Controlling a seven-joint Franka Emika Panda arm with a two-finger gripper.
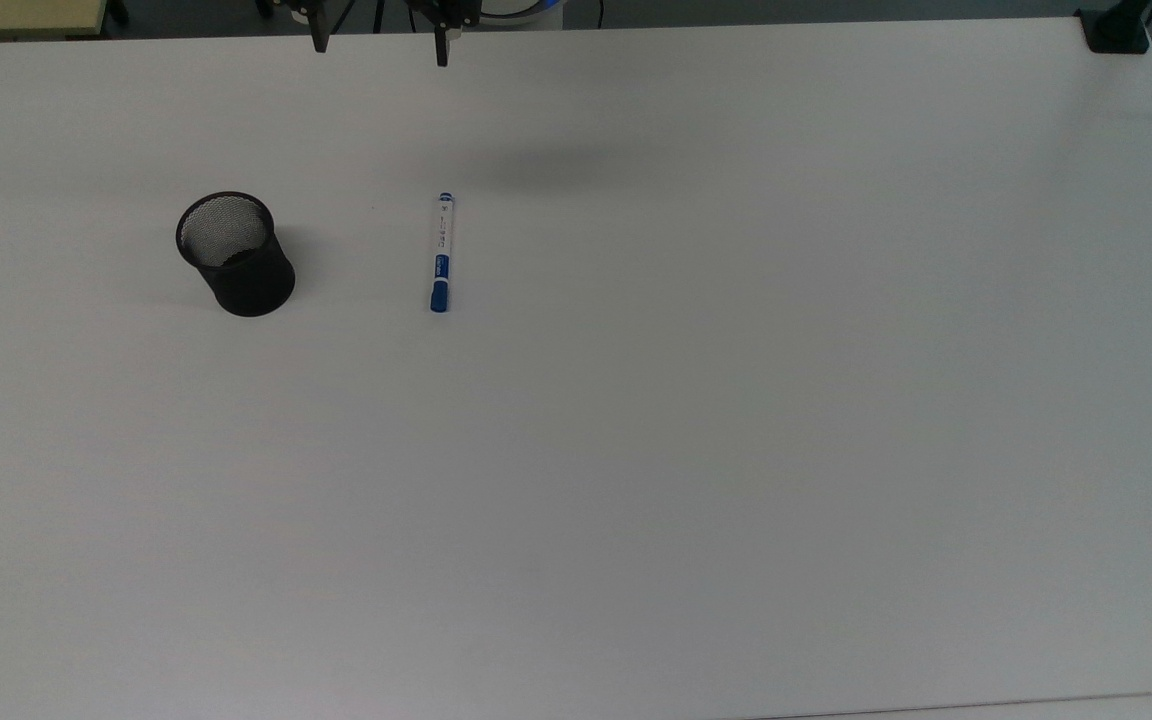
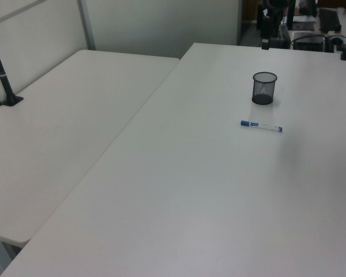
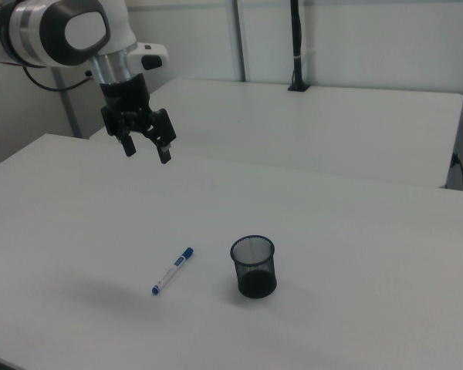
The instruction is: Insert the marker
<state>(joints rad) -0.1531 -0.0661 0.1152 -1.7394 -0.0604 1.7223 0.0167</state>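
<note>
The marker (image 1: 441, 253) lies flat on the white table (image 1: 696, 420), white barrel with a blue cap at its near end in the top view. It also lies in the left view (image 2: 260, 125) and the right view (image 3: 173, 270). A black mesh cup (image 1: 234, 252) stands upright to the top view's left of it, seen too at the cup (image 2: 264, 88) and the cup (image 3: 253, 267). My gripper (image 3: 147, 149) hangs open and empty high above the table, roughly over the marker. Its two fingertips (image 1: 442, 55) poke in at the top view's upper edge.
A second white table (image 2: 57, 133) adjoins on the left view's left, with a black clamp post (image 2: 3, 78) on it. Another black clamp (image 1: 1114, 28) sits at the top view's upper right corner. Equipment (image 2: 311, 23) stands beyond the far edge in the left view.
</note>
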